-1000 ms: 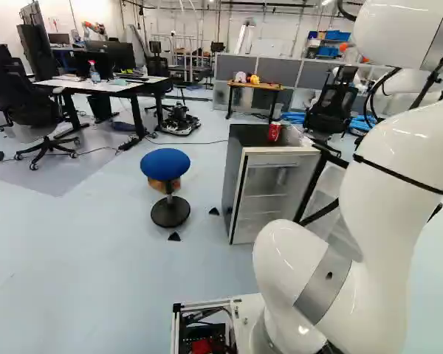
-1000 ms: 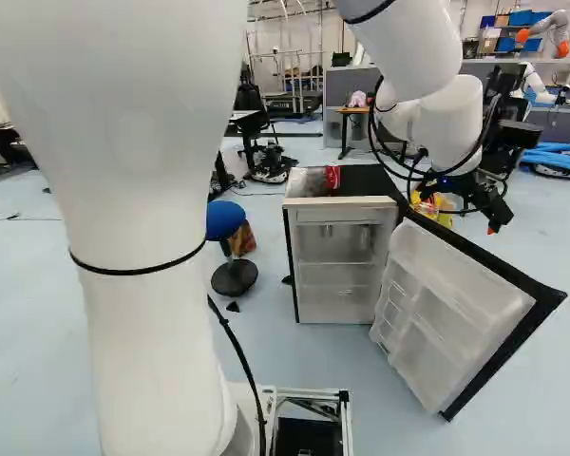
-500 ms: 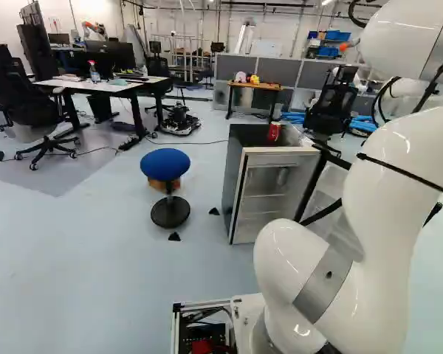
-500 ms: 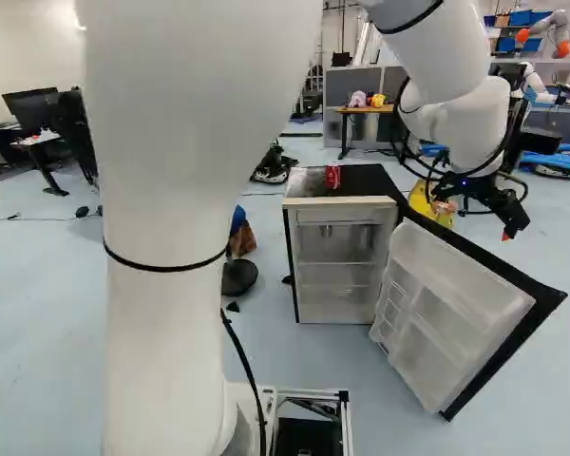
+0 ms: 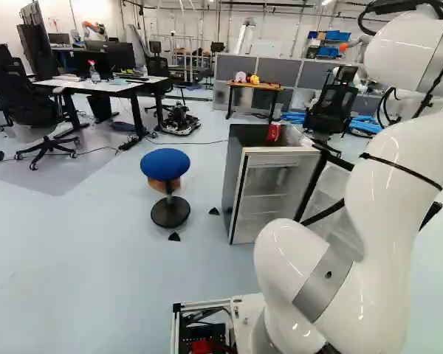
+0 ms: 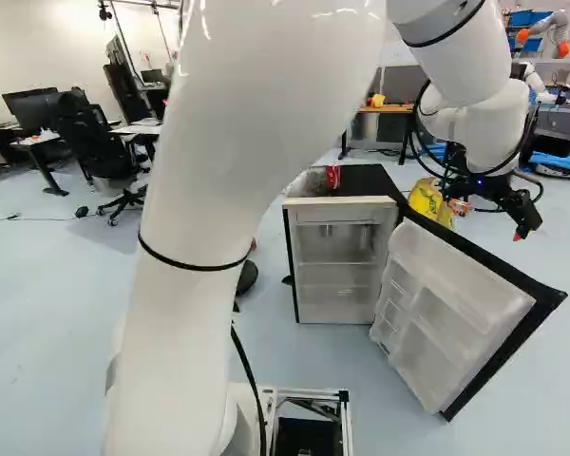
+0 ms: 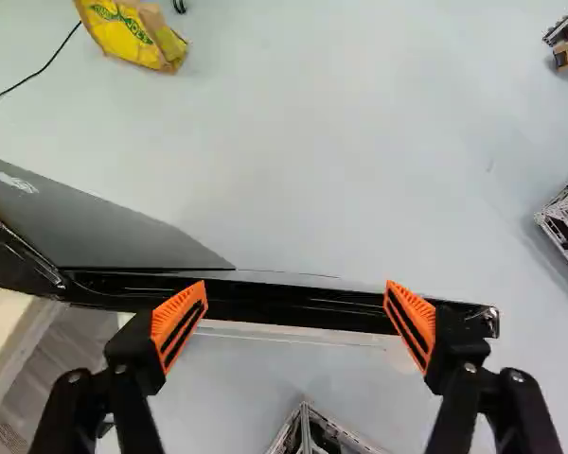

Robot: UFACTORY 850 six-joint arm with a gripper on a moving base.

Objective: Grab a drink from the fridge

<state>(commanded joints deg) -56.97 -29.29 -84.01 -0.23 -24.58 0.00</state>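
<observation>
Bright room, overhead light (image 5: 326, 3) visible at top of left base view. Small hard glare spots on white arm (image 5: 387, 177); pale sheen on floor (image 5: 74, 251). Fridge (image 6: 334, 201) interior dimmer. Wrist view: glints along black door edge (image 7: 265, 303), soft shadow beside yellow bag (image 7: 137, 33). Left base view: uprights lean near left side.

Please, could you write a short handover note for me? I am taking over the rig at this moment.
Gripper: jaws open, nothing gripped, near the top edge of the fridge door; contact cannot be judged.
Drinks: red can on top of the fridge; what looks like a can inside, high up.
Done: door wide open.
Left: probably clear the door, reach in, grip a drink and bring it out.
</observation>
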